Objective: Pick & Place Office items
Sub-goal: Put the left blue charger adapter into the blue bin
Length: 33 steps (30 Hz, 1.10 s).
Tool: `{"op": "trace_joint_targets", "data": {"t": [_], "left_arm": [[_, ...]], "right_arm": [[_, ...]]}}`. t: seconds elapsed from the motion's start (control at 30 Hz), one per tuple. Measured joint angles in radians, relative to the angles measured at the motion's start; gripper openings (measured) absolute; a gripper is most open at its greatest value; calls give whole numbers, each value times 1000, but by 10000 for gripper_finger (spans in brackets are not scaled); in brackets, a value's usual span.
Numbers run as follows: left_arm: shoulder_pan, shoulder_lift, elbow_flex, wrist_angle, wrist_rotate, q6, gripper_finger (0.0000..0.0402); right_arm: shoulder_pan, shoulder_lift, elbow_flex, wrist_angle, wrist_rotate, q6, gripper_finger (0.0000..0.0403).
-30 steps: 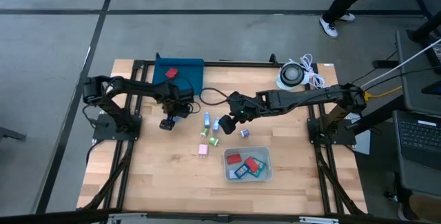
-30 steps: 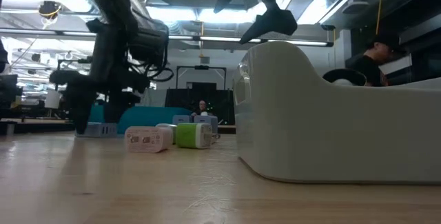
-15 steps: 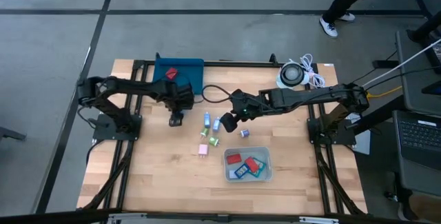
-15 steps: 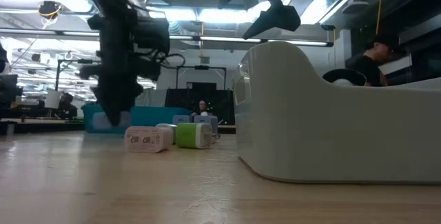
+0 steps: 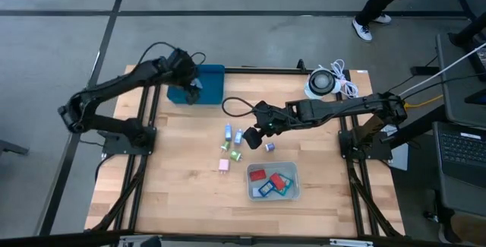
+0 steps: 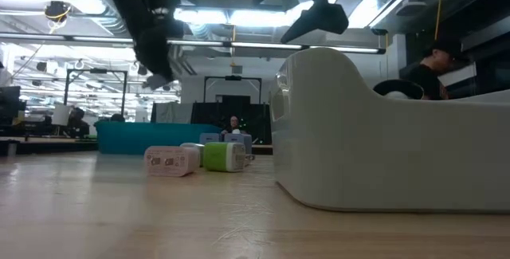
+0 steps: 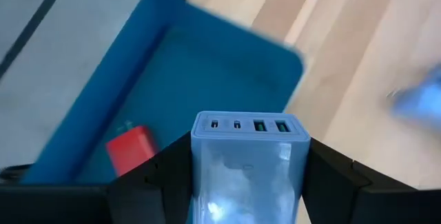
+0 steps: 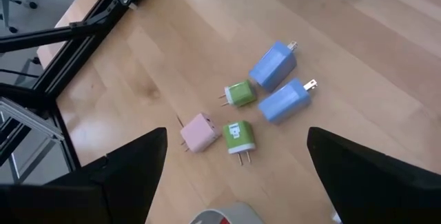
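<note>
My left gripper hangs over the dark blue tray at the table's far left, shut on a light blue block. A red piece lies in that tray. My right gripper stands open above the middle of the table, with nothing between its fingers. Below it lie two blue pieces, two green ones and a pink one, all resting on the wood. My left gripper pinches the light blue block by two opposite sides between its two fingers. The block's face with the ports points away from the wrist. The fingers come from above, and the block hangs clear above the tray.
A pale open bin with red and blue pieces stands near the front right; in the low view it is the bulky bin. A white coiled cable lies at the far right. A person stands beyond the table's far edge.
My left gripper has risen from the table left of the loose pieces and gone toward the far edge, carrying the light blue block up and over the blue tray. My right gripper has stayed open and nearly still.
</note>
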Motion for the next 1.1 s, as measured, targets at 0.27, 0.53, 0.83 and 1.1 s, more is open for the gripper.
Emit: {"op": "trace_joint_targets", "data": {"t": [0.27, 0.53, 0.83, 1.1], "left_arm": [[88, 256, 101, -33, -70, 162, 202], [149, 443, 200, 95, 57, -32, 202], [150, 587, 337, 103, 37, 47, 202], [150, 675, 392, 70, 23, 182, 202]], "right_arm": [[0, 0, 0, 0, 0, -21, 355], [0, 0, 0, 0, 20, 3, 355], [0, 0, 0, 0, 26, 26, 355], [0, 0, 0, 1, 26, 49, 355]]}}
